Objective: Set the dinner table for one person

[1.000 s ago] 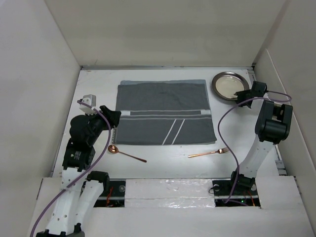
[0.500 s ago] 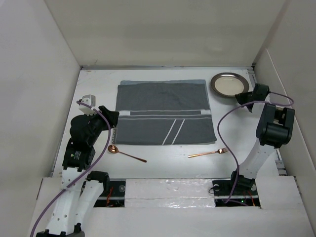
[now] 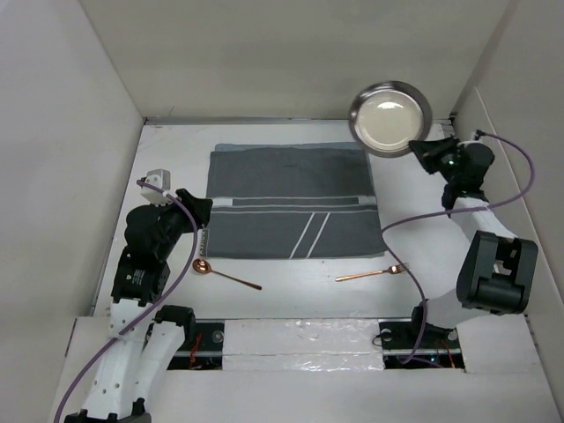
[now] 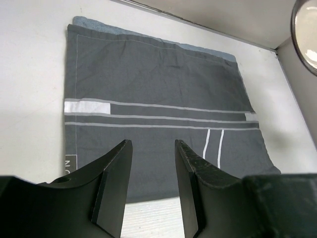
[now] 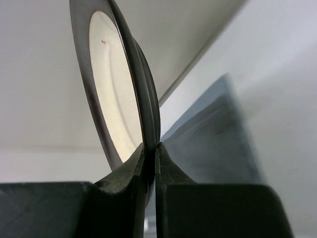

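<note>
A round metal plate (image 3: 389, 118) (image 5: 116, 94) hangs in the air above the back right of the white dinner table (image 3: 423, 242). My right gripper (image 3: 418, 146) (image 5: 150, 148) is shut on its rim. A dark grey striped placemat (image 3: 293, 201) (image 4: 158, 109) lies flat mid-table. Near the front edge lie a copper spoon (image 3: 225, 274) at the left and a copper fork (image 3: 372, 274) at the right. My left gripper (image 3: 206, 210) (image 4: 152, 148) hovers open and holding nothing over the placemat's left edge.
White upright panels (image 3: 62, 150) wall the table at the left, back and right. The plate's edge (image 4: 303, 34) also shows at the top right of the left wrist view.
My right gripper closed on the plate's rim and lifted it off the back right corner, up and to the left. The left arm stayed still.
</note>
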`<state>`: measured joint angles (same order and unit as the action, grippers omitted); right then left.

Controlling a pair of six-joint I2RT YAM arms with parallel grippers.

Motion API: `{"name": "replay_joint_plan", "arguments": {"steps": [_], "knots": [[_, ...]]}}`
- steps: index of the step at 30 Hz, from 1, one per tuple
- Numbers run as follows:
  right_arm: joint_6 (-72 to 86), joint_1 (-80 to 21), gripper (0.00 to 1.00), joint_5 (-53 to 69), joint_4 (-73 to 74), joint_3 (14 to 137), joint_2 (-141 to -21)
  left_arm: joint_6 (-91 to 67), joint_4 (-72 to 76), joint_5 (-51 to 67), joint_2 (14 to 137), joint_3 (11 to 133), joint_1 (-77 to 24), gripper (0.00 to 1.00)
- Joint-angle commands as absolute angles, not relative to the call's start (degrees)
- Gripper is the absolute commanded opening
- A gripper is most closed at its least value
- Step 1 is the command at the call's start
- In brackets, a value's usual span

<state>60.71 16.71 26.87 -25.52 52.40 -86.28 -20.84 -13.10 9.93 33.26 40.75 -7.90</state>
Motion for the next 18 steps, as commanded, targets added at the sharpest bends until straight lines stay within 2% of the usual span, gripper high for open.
{"name": "replay_joint_plan", "arguments": {"steps": [1, 7, 12, 18], "knots": [[58.1, 5.12, 0.0, 40.87, -36.04, 49.32, -81.3, -20.21, -11.34, 9.14, 32.87, 42.71, -8.09, 0.36], [55.64, -6.14, 0.0, 41.13, -34.55, 44.92, -78.23, -20.74, -12.04, 6.07, 30.07, 43.42, -7.56, 0.36], [53.0, -13.43, 0.0, 39.91, -31.04, 46.66, -80.06, -20.83, -11.78, 5.88, 29.62, 43.24, -7.56, 0.36], [52.65, -14.77, 0.0, 39.37, -30.59, 47.46, -87.97, -20.65, -11.95, 6.15, 29.71, 42.98, -7.56, 0.37]]}}
